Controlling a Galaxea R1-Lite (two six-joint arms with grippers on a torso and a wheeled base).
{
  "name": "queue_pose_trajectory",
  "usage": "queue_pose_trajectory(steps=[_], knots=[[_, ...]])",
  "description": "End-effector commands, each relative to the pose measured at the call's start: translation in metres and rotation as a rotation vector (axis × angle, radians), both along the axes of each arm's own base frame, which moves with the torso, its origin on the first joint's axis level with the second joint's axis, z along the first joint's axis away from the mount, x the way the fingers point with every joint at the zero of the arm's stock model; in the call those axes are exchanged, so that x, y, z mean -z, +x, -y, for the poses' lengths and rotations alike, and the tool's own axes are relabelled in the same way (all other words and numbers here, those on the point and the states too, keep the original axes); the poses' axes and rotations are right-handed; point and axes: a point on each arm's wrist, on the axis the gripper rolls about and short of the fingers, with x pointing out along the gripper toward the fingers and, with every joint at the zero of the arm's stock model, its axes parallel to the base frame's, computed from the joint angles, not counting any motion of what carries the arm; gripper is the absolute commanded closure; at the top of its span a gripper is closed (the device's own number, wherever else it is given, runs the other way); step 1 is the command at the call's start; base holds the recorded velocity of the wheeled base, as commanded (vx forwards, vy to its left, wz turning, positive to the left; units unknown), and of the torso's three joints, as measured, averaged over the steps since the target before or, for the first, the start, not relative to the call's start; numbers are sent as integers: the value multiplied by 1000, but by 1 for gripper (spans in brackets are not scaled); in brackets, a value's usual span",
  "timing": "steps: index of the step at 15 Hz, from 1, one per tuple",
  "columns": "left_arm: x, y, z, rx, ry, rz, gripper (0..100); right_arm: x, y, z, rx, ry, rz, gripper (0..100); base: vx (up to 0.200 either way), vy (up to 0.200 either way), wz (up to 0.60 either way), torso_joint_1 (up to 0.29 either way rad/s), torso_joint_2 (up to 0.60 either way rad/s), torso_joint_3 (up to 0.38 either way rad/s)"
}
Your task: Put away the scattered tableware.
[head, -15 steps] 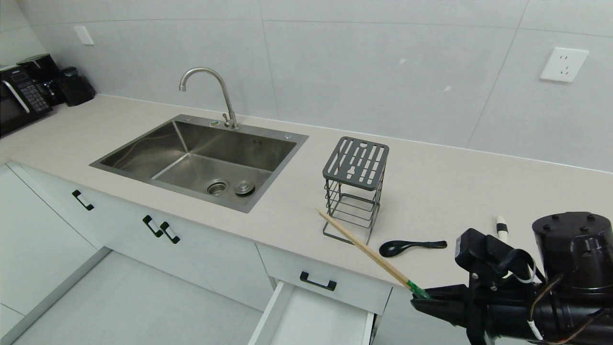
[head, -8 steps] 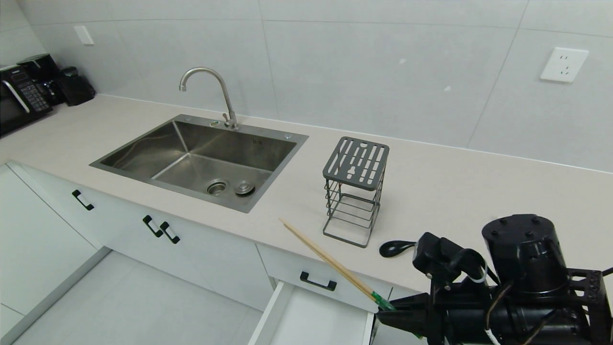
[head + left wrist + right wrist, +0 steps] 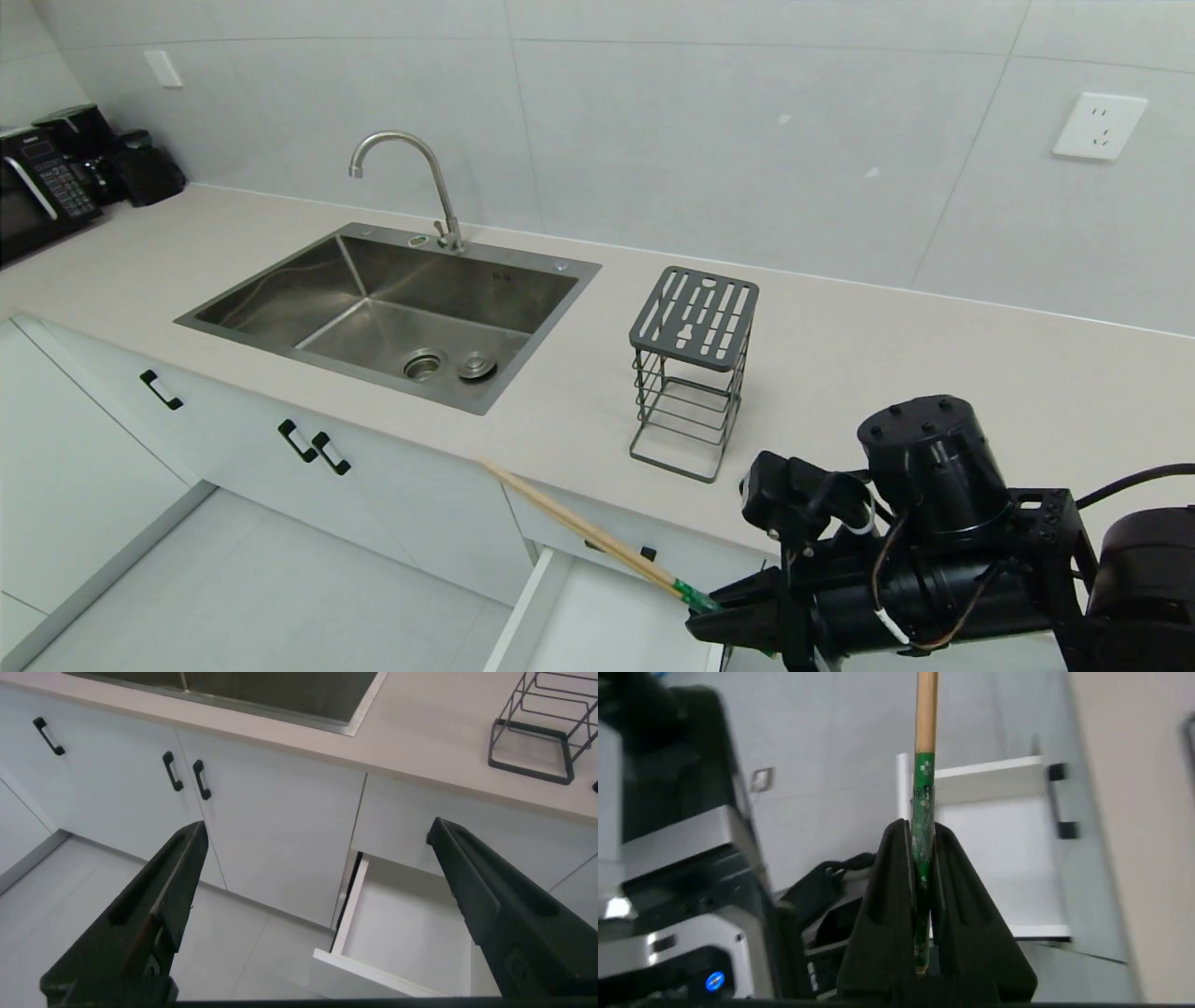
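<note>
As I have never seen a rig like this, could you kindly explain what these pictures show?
This is a two-armed robot standing at a kitchen counter. The wide picture comes from a camera on its head. The other two come from cameras on its wrists, each looking along its own gripper. On the counter are a steel sink and a dark wire rack. The right gripper is shut on a pair of wooden chopsticks with green ends, holding them over an open white drawer. The left gripper is open and empty, held back from the same drawer.
</note>
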Motion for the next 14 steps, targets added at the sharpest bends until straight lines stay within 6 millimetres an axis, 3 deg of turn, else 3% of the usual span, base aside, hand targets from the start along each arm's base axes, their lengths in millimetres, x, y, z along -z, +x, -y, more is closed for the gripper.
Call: queue_pose_trajectory(steps=[1,6,14], knots=[[0,0,0,0,-1,0,0,7,0,-1,-34,-30,26,100,0,0,0,0,0,0],[0,0,0,0,-1,0,0,6,2,0,34,-76,81,100,0,0,0,0,0,0],[0,0,0,0,-1,0,0,7,-1,-6,139,-258,235,100,0,0,0,-92,185,95]])
